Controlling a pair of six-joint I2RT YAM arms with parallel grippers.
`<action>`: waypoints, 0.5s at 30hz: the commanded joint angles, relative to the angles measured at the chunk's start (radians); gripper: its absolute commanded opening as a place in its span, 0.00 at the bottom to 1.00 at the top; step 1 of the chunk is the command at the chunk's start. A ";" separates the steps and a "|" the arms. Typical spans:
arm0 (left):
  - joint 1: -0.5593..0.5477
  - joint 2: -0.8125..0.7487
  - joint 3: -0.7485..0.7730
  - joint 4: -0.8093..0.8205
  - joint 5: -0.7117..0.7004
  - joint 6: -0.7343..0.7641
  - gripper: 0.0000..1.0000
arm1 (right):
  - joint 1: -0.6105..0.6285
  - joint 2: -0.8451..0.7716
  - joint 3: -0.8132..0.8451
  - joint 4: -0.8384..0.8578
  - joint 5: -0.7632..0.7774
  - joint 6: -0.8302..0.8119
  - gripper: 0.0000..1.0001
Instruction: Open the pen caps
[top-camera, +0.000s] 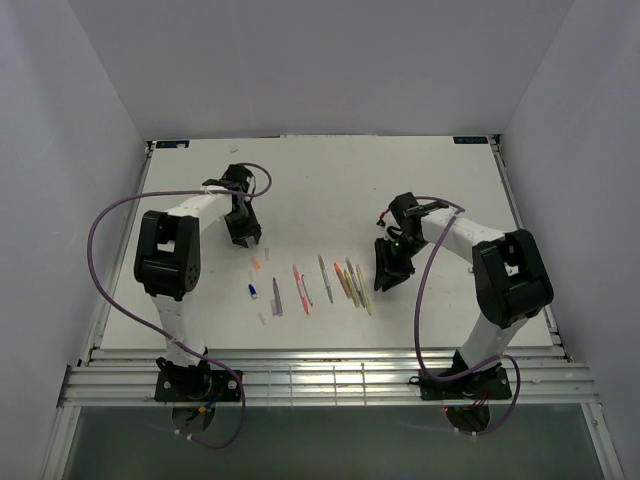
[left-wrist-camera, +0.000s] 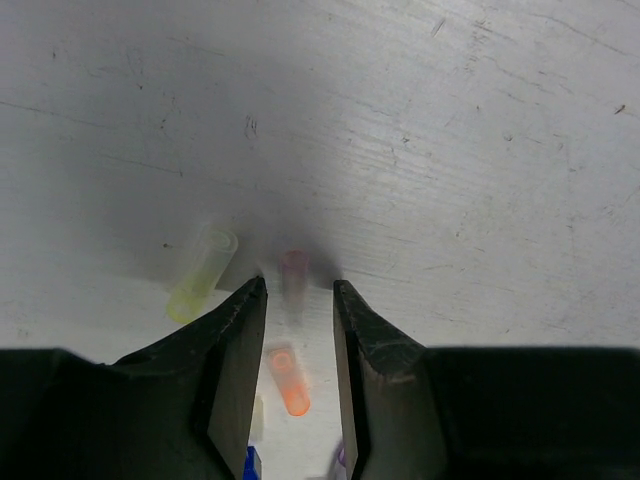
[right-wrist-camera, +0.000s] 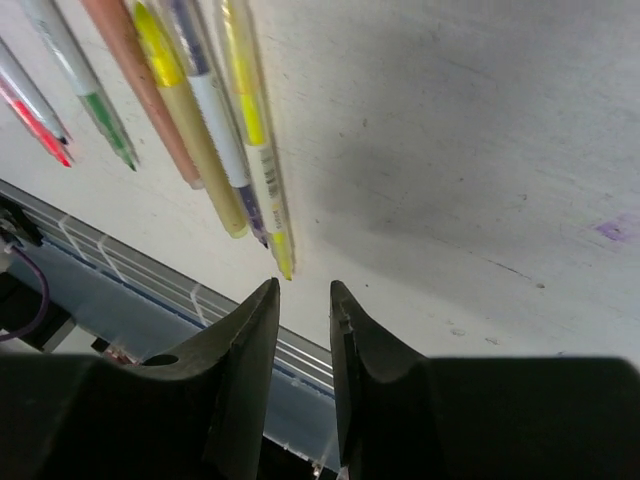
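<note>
Two arms over a table (top-camera: 400, 180), with a row of pens (top-camera: 330, 283) and loose caps (top-camera: 255, 266) to its left.
The left gripper (left-wrist-camera: 298, 290) stands half open, clamping nothing, above a pale pink cap (left-wrist-camera: 288, 380), with a yellow cap (left-wrist-camera: 203, 270) just beside. The right gripper (right-wrist-camera: 304, 290) is slightly parted and empty near the pen tips. The caps look light, stiff and slick, probably best pinched across the barrel.

Even bright light, soft close-up blur

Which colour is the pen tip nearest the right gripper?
Yellow pen tip; right wrist view shows it best.
</note>
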 joint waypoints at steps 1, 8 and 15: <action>0.013 -0.055 -0.014 -0.001 -0.019 0.013 0.44 | 0.004 -0.065 0.117 -0.034 0.013 0.027 0.33; 0.013 -0.156 0.029 -0.020 -0.010 -0.009 0.48 | -0.070 -0.100 0.303 -0.126 0.064 0.133 0.46; 0.009 -0.322 -0.019 0.058 0.123 -0.070 0.50 | -0.355 -0.152 0.237 -0.121 0.027 0.233 0.66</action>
